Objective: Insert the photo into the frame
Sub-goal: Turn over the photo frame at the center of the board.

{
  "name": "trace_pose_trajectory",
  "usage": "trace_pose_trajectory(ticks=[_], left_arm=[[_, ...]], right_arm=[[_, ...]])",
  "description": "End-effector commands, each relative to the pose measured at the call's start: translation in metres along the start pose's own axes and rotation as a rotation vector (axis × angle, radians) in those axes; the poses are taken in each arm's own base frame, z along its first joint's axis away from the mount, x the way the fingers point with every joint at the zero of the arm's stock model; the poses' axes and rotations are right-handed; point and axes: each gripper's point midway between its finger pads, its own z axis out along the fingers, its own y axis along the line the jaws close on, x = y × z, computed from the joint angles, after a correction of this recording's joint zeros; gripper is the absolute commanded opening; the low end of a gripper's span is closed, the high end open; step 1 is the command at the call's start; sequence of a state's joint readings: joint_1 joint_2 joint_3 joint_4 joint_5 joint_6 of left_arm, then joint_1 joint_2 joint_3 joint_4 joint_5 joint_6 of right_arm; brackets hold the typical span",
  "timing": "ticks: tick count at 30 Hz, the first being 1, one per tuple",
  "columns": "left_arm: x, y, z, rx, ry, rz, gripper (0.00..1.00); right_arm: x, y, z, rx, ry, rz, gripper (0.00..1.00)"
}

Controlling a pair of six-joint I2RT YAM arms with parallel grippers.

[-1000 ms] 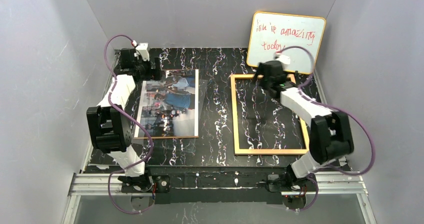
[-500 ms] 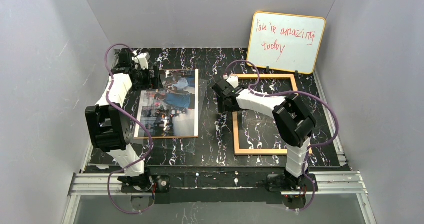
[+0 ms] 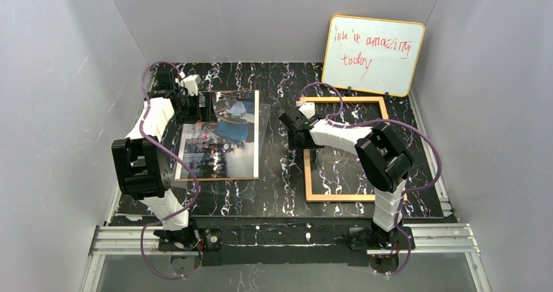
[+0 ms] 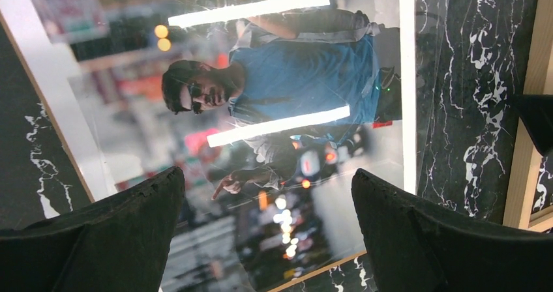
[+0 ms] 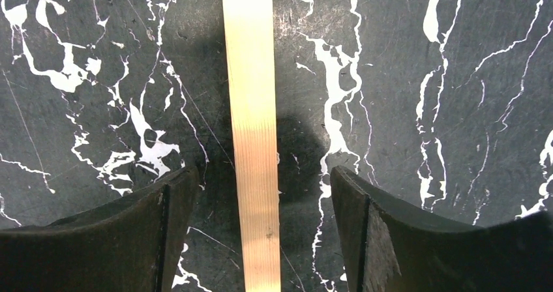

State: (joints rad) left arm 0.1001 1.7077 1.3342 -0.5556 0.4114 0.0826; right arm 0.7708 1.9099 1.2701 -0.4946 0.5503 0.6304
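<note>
The photo [image 3: 222, 139] lies flat on the left half of the table, showing people in blue and white. My left gripper [image 3: 203, 106] hovers open over its far left part; in the left wrist view the man in blue [image 4: 300, 77] shows past the spread fingers [image 4: 130, 227] of that gripper [image 4: 267, 194], which holds nothing. The frame [image 3: 345, 196], a thin light-orange wooden rectangle, lies on the right half. My right gripper [image 3: 295, 128] is low over its left rail. In the right wrist view the rail [image 5: 251, 109] runs between the open gripper [image 5: 264, 194], touching neither finger.
A whiteboard [image 3: 373, 54] with red handwriting leans on the back wall behind the frame. Grey walls close in the black marbled table [image 3: 277, 161] on three sides. A strip of bare table separates photo and frame.
My right arm has swung from the frame's far rail over to its left rail and lowered there. The left gripper has shifted toward the near side over the photo's far edge.
</note>
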Motion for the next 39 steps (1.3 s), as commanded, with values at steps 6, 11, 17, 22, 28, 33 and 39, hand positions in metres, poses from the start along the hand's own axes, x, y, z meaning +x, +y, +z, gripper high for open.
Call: trace_pose_trajectory(ticks=[6, 11, 17, 22, 28, 33, 39], left_arm=[[0.01, -0.027, -0.005, 0.064, 0.06, 0.06, 0.98], [0.01, -0.027, -0.006, 0.056, 0.062, 0.056, 0.98], [0.008, -0.042, -0.015, 0.129, 0.034, 0.083, 0.98], [0.005, -0.055, -0.019, 0.191, 0.019, 0.059, 0.98], [0.008, -0.068, -0.021, 0.265, 0.04, 0.031, 0.98], [0.008, -0.067, -0.02, 0.259, 0.083, -0.011, 0.97], [0.0, -0.063, -0.026, 0.263, 0.102, -0.088, 0.98]], right_arm=[[0.036, 0.006, 0.015, -0.026, 0.076, 0.041, 0.76], [0.042, 0.018, 0.012, -0.082, 0.095, 0.067, 0.69], [0.038, 0.028, 0.006, -0.124, 0.095, 0.083, 0.56], [0.028, 0.035, -0.003, -0.164, 0.075, 0.106, 0.4], [0.026, 0.042, -0.007, -0.201, 0.07, 0.112, 0.22], [0.01, 0.052, -0.019, -0.255, 0.049, 0.124, 0.1], [-0.018, 0.069, -0.048, -0.347, 0.021, 0.152, 0.01]])
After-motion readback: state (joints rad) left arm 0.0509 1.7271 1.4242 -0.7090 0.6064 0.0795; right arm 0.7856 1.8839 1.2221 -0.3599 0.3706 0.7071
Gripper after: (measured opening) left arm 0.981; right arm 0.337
